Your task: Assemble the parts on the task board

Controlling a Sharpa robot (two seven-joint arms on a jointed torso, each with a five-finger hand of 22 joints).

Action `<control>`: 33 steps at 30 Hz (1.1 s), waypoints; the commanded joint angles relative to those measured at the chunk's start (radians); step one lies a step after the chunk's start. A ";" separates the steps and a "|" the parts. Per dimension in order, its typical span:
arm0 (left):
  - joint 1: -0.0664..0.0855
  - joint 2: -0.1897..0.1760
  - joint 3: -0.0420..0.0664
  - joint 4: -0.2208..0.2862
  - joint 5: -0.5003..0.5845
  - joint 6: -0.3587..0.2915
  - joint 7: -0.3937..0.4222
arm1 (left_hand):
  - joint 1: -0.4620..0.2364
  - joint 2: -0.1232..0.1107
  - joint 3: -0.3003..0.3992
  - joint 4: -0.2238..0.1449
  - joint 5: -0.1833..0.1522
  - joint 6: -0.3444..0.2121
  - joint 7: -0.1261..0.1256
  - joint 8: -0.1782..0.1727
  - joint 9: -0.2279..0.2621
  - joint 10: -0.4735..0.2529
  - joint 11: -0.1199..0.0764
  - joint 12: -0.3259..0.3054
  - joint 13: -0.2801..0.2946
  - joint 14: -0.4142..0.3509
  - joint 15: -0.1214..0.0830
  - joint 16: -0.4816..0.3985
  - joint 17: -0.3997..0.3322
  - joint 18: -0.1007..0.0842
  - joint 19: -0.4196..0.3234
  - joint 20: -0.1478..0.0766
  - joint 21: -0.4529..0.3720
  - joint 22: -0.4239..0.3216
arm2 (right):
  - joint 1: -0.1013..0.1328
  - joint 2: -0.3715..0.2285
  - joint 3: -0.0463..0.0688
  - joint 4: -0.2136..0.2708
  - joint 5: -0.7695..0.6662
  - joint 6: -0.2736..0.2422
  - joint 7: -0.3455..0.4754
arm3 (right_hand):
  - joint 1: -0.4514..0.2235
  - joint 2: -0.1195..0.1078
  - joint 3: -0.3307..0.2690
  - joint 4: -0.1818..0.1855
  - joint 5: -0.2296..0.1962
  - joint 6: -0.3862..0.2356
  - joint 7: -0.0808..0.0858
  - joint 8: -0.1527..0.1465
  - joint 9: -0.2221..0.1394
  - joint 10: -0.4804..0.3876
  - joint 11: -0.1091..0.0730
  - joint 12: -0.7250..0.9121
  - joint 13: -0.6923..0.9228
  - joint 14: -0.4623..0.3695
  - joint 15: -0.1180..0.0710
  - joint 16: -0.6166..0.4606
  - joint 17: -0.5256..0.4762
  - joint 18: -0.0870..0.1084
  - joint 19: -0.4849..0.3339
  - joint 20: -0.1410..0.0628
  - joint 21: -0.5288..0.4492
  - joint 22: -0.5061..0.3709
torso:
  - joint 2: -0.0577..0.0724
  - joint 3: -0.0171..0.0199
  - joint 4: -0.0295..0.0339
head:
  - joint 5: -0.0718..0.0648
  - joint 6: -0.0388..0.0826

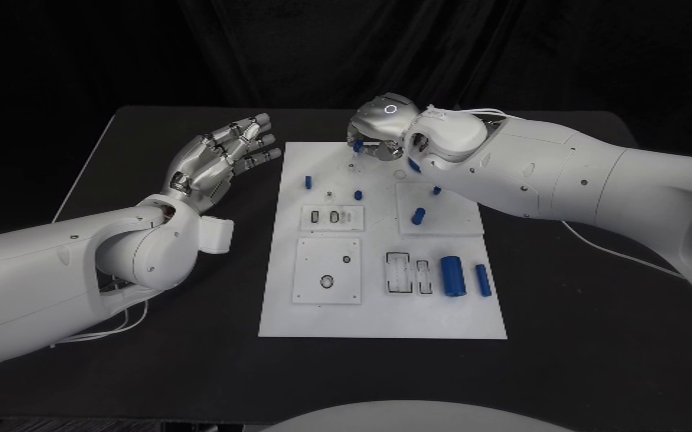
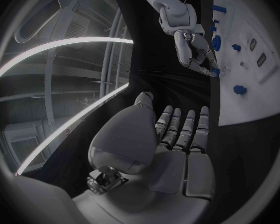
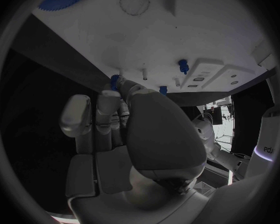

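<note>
Hovering beside the board (image 1: pixel 382 322), my left hand (image 1: pixel 224 157) is spread, palm sideways, holding nothing, above the table (image 1: pixel 173 352). Blue parts (image 1: pixel 451 276) lie on the board's near end, well apart from both hands. Farther off, my right hand (image 1: pixel 387 127) curls its fingertips (image 3: pixel 112 95) down at the board's far edge, touching a small blue part (image 3: pixel 114 78); whether they pinch it, I cannot tell.

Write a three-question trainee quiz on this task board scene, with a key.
1. True or false: the left hand holds a blue part.
2. Which hand is at the far edge of the task board? A) left B) right
3. Fill in: the large blue cylinder lies near the board's ___ right corner.

Key: 1 false, its fingers are spread and empty. 2 B. 3 near.
</note>
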 commanded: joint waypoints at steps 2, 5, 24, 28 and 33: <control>0.002 0.001 0.001 0.002 0.005 0.013 0.096 | 0.014 -0.001 0.005 0.000 0.005 0.023 0.003 0.011 0.003 0.005 -0.003 0.005 0.001 0.011 0.001 0.005 0.002 -0.018 0.006 -0.002 0.004 -0.001 | -0.010 0.005 -0.002 -0.002 -0.004 0.010 -0.007 | -0.011 -0.003 0.000 0.007 -0.004 -0.013 0.002 -0.009 -0.001 -0.009 -0.002 -0.004 0.002 -0.003 0.006 -0.005 0.000 -0.008 0.003 0.001 0.004 0.002 | 0.000 -0.0001 0.0001 | -0.002 -0.004; 0.002 0.000 0.001 0.002 0.005 0.013 0.096 | 0.016 -0.001 0.006 0.000 0.005 0.029 0.007 0.015 0.004 0.006 -0.004 0.006 0.001 0.011 0.001 0.006 0.002 -0.019 0.007 -0.002 0.005 -0.001 | -0.011 0.006 -0.002 -0.002 -0.004 0.011 -0.006 | -0.012 -0.003 0.000 0.008 -0.005 -0.015 0.002 -0.010 -0.001 -0.009 -0.002 -0.003 0.002 -0.003 0.006 -0.006 -0.001 -0.008 0.003 0.001 0.004 0.002 | 0.000 -0.0003 -0.0010 | 0.000 -0.006; 0.002 0.001 0.001 -0.002 0.009 0.012 0.096 | 0.019 -0.001 0.008 -0.001 0.008 0.035 0.012 0.019 0.004 0.006 -0.005 0.005 0.001 0.012 0.001 0.007 0.002 -0.019 0.008 -0.002 0.006 -0.001 | -0.011 0.010 -0.001 0.000 -0.004 0.044 -0.029 | -0.031 -0.033 -0.029 0.020 -0.019 -0.146 -0.029 -0.066 -0.034 -0.164 0.026 -0.005 -0.001 -0.040 0.026 -0.077 -0.087 0.004 -0.038 0.016 -0.046 -0.051 | -0.001 0.0012 -0.0032 | 0.007 -0.013; 0.002 0.000 0.001 -0.001 0.011 0.013 0.095 | 0.019 -0.001 0.008 -0.001 0.008 0.035 0.012 0.019 0.004 0.006 -0.005 0.005 0.001 0.012 0.001 0.007 0.002 -0.019 0.008 -0.002 0.006 -0.001 | -0.012 0.008 -0.001 0.000 -0.004 0.052 -0.035 | -0.029 -0.027 -0.049 0.014 -0.018 -0.182 -0.031 -0.064 -0.049 -0.210 0.028 -0.002 0.002 -0.051 0.029 -0.091 -0.103 0.008 -0.051 0.022 -0.063 -0.065 | -0.001 0.0016 -0.0035 | 0.008 -0.014; 0.002 0.000 0.001 -0.003 0.015 0.013 0.095 | 0.019 -0.002 0.008 -0.001 0.008 0.036 0.012 0.019 0.004 0.006 -0.005 0.005 0.001 0.013 0.001 0.009 0.002 -0.019 0.009 -0.002 0.006 -0.001 | -0.012 0.006 -0.001 0.002 -0.004 0.051 -0.038 | -0.028 -0.025 -0.051 0.013 -0.018 -0.178 -0.032 -0.061 -0.049 -0.207 0.028 -0.001 0.004 -0.052 0.029 -0.093 -0.105 0.008 -0.051 0.023 -0.063 -0.065 | -0.001 0.0017 -0.0032 | 0.008 -0.015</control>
